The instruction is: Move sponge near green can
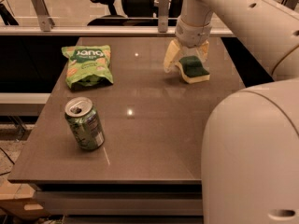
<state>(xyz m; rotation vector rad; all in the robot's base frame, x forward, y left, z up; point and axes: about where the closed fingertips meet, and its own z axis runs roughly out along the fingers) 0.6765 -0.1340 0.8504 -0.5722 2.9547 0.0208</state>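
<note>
View over the table [154, 134]. The pincer [186, 64] hangs low at the far right of the table, released, its pale fingers [170, 59] spread to either side of the sponge [194, 69]. The sponge lies flat on the table, green face up, with a gap showing at the left finger. The green can [85, 124] stands near the front left, well apart from the sponge. A green snack bag [88, 65] lies behind the can.

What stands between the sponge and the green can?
Nothing visible. The gripper is at the sponge, and only bare table lies between it and the can. The snack bag lies off to the side.
</note>
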